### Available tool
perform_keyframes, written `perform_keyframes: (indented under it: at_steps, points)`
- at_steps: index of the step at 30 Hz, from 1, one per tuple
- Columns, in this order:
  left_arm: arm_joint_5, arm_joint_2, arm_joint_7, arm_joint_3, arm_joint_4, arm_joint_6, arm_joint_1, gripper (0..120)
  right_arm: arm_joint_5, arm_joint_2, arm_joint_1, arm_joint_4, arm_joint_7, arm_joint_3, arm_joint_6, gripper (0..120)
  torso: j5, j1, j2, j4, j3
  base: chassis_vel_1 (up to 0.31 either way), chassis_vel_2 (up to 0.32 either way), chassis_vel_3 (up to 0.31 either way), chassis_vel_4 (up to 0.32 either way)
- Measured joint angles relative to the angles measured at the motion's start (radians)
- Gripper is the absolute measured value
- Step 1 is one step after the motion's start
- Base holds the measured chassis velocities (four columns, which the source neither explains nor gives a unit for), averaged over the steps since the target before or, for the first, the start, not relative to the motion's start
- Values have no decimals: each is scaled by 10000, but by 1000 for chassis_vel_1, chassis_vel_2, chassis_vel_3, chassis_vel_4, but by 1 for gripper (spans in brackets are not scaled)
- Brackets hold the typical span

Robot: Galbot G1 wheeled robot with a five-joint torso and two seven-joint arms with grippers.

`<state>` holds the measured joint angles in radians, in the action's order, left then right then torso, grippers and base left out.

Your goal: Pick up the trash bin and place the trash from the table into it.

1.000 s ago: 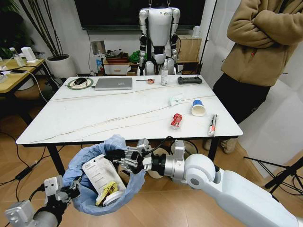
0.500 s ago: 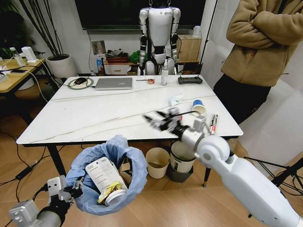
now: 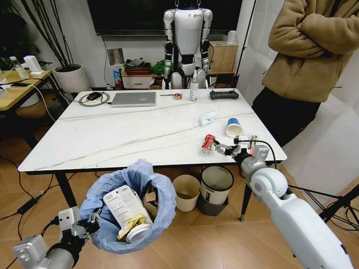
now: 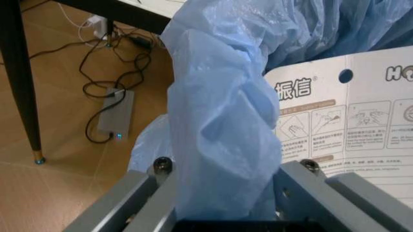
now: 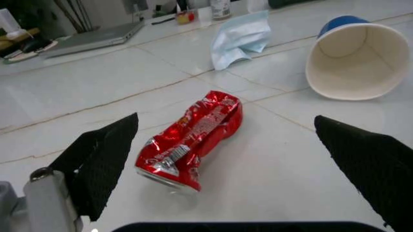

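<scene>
While my left gripper [image 3: 84, 224] at the frame's lower left stays clamped on the trash bin [image 3: 130, 208] bag's rim, my right gripper [image 3: 225, 149] hovers right of centre, jaws apart, facing the crushed red can [image 5: 191, 138] on the table [image 3: 112, 140].

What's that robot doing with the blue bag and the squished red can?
It is tidying litter off the glossy white table. Its left tool is clamped on the crinkly light-blue bag of the small round trash bin, held below the table edge with a white packet and yellowish wrapper inside. Its right tool is open beside the crushed red can, not touching it. A blue-and-white paper cup lies on its side nearby.
</scene>
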<state>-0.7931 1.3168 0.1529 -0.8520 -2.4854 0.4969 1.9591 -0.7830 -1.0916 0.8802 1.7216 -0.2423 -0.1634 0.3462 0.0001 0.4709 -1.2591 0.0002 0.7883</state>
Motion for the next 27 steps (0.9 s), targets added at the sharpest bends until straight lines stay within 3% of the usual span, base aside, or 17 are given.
perform_keyframes:
  at_steps: [13, 27]
  points:
    - [6, 135, -4, -9, 6, 1, 3, 0, 482, -1094, -438, -1151, 607, 646, -468, 100, -2, 0, 0, 0, 0, 0, 0, 0, 0]
    - [11, 197, -13, -39, 5, -9, -26, 0, 963, -1396, -532, -1875, 876, 677, -596, 100, -2, 0, -1, -1, 0, 0, 0, 0, 0]
